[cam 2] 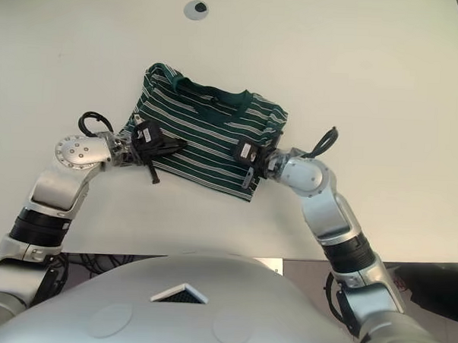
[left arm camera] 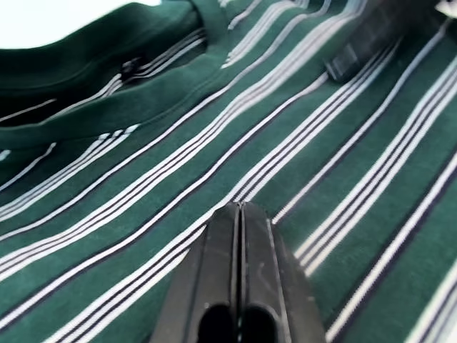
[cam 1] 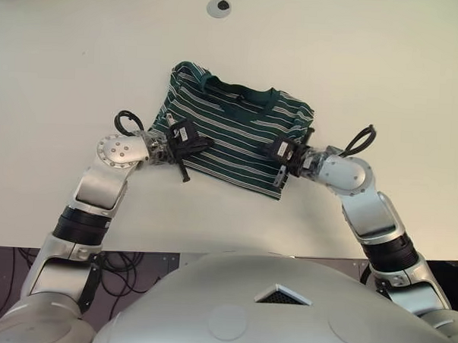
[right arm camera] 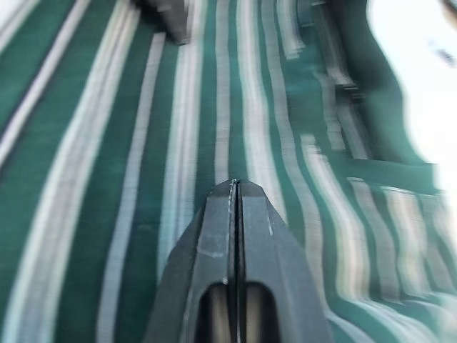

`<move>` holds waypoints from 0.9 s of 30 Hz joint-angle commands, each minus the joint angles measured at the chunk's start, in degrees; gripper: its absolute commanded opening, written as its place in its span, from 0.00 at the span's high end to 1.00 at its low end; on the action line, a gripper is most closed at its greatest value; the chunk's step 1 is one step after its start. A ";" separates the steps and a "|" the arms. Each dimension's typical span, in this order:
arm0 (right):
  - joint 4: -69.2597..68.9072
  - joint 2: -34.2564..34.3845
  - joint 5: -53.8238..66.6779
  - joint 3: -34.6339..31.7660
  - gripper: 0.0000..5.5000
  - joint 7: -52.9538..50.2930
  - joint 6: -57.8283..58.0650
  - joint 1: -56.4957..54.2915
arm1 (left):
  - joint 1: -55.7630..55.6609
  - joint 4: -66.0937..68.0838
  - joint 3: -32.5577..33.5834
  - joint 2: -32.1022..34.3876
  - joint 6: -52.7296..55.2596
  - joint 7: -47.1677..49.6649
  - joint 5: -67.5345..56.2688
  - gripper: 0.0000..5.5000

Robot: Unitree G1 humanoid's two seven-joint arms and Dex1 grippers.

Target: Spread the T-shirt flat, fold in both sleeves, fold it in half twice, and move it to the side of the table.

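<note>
Cables [cam 1: 122, 262] hang dark under the desk's near edge at the lower left of the head view. On the white desk [cam 1: 59, 65], the left gripper [left arm camera: 239, 207] comes in from the left over the shirt's left half. Its fingers [left arm camera: 214, 271] are pressed tight together with no gap and no cloth seen between them, tips low over the stripes. The T-shirt [cam 1: 238, 130], dark green with thin white stripes, lies in the upper middle of the frame as a rough, slightly tilted rectangle. Its collar is toward the top, its hem toward the bottom, and its upper left corner is bunched. A small dark tag [left arm camera: 128, 67] sits near the collar, with print too small to read. Above the shirt, at the top edge, a round grey grommet [cam 1: 219, 7] is set into the desk. The right gripper [right arm camera: 234, 184] lies over the shirt's right edge, its fingers [right arm camera: 268, 250] likewise closed flat against each other, holding nothing that can be seen.
</note>
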 commanded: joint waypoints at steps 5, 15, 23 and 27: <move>18.50 -0.32 -0.76 -1.32 1.00 -0.64 -3.36 -11.04 | 2.65 2.04 -2.99 3.51 0.05 -1.22 3.28 1.00; 36.89 -6.73 -8.32 5.29 1.00 -0.09 -15.44 -9.07 | 1.52 3.06 -2.12 4.98 -0.67 -1.67 2.79 1.00; 9.54 -21.36 -2.94 5.66 1.00 10.37 -11.66 8.12 | -17.72 21.97 -6.63 2.98 -6.08 -5.37 8.96 1.00; -0.47 -18.54 2.70 7.50 1.00 10.19 -5.90 12.68 | -26.62 31.52 -10.68 -1.90 -10.95 -5.37 12.71 1.00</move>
